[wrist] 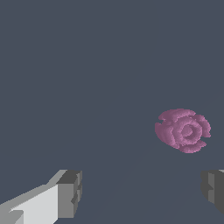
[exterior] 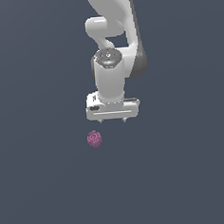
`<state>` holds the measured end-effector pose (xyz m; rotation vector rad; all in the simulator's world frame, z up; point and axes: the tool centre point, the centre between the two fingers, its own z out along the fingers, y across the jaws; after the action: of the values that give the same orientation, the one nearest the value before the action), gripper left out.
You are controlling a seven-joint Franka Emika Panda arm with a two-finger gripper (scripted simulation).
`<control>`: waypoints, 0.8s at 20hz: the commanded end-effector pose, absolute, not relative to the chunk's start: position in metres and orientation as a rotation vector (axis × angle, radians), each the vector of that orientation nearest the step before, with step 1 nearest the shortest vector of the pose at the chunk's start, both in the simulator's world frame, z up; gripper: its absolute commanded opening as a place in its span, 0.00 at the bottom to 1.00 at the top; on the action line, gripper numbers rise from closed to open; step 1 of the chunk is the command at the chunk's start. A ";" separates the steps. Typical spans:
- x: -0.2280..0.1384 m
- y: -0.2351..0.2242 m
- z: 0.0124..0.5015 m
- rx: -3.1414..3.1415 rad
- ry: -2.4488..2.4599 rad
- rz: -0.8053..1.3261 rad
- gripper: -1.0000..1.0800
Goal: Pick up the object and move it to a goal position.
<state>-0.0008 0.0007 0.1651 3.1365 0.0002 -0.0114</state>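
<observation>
A small magenta-pink ball (exterior: 94,138) with a bumpy, swirled surface lies on the dark grey floor. In the exterior view my white gripper (exterior: 112,120) hangs above it and a little toward the exterior view's right, not touching it. Its short fingertips (exterior: 101,120) stand wide apart, so it is open and empty. In the wrist view the ball (wrist: 183,130) shows beyond the gripper (wrist: 142,192), off the midline between the two grey pads (wrist: 70,192), closer to one pad (wrist: 213,187).
The white arm (exterior: 112,37) rises behind the gripper. The floor (exterior: 43,186) is a plain dark grey surface with no other objects or edges in view.
</observation>
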 end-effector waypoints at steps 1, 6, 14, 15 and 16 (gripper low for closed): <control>-0.001 0.001 0.165 3.136 0.000 -0.011 0.96; 0.004 0.001 0.177 3.132 0.028 0.005 0.96; 0.006 0.002 0.185 3.128 0.056 0.014 0.96; 0.006 0.001 0.183 3.129 0.043 0.014 0.96; 0.007 -0.002 0.181 3.130 0.026 0.013 0.96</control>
<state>0.0066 0.0011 0.1836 3.1295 0.0447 0.0157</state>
